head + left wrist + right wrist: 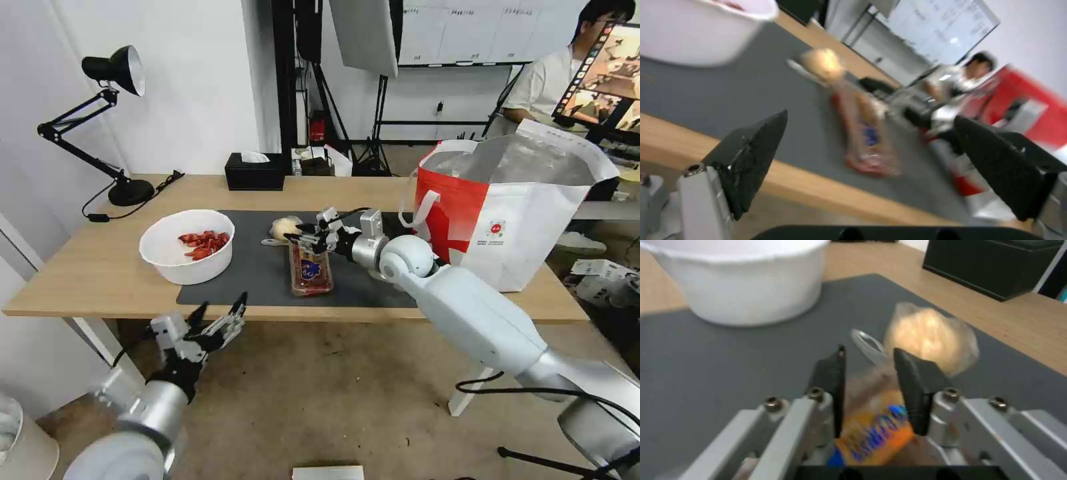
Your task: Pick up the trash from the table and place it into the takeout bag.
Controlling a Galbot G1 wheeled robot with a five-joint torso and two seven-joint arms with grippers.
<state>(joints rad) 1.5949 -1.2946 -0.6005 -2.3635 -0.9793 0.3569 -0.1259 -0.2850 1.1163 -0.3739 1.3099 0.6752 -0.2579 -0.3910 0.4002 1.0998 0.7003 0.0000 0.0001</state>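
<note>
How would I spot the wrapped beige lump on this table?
Find the dark grey mat on the table. Near its far edge, between the white bowl and the takeout bag, lies the plastic-wrapped beige lump: rounded, pale, unlike the flat clear tray beside it.

A: What trash lies on the desk [100, 267]?
B: A clear tray [311, 270] of red scraps, a wrapped beige lump [285, 227] touching it, a white bowl [187, 245].
A: The takeout bag [513, 207]?
B: Upright, open, at the right end.
</note>
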